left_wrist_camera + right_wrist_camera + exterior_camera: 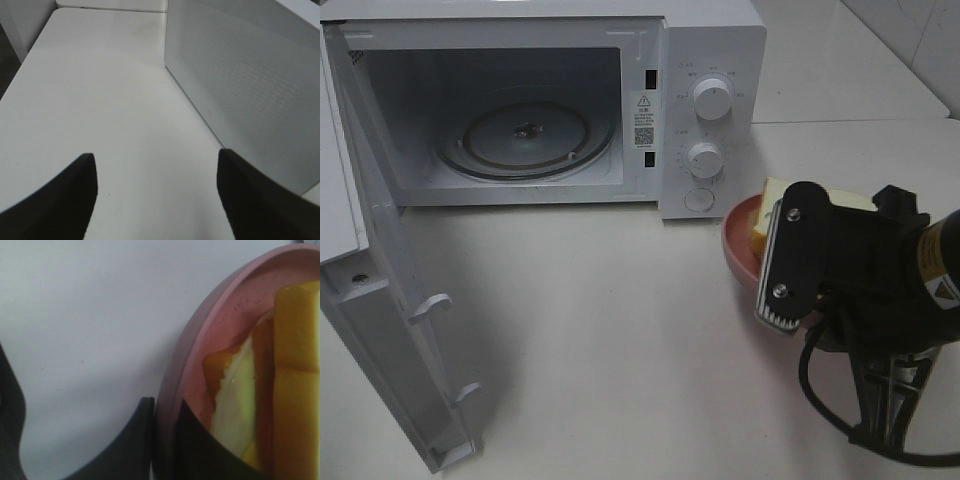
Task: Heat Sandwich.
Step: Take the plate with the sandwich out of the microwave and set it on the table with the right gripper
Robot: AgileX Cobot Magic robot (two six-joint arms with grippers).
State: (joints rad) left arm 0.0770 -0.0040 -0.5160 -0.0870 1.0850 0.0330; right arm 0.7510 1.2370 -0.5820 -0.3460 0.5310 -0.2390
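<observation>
Smooth white tabletop (620, 330) bearing open white microwave (710, 110) far left; right gripper (162, 440) clenched on round pink plate's (200, 340) rim, pale sandwich (240, 405) aboard; left gripper (156, 195) released.

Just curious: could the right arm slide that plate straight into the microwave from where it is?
Probably yes: the door hangs wide open, the turntable is bare, and the right gripper is shut on the plate rim.
</observation>
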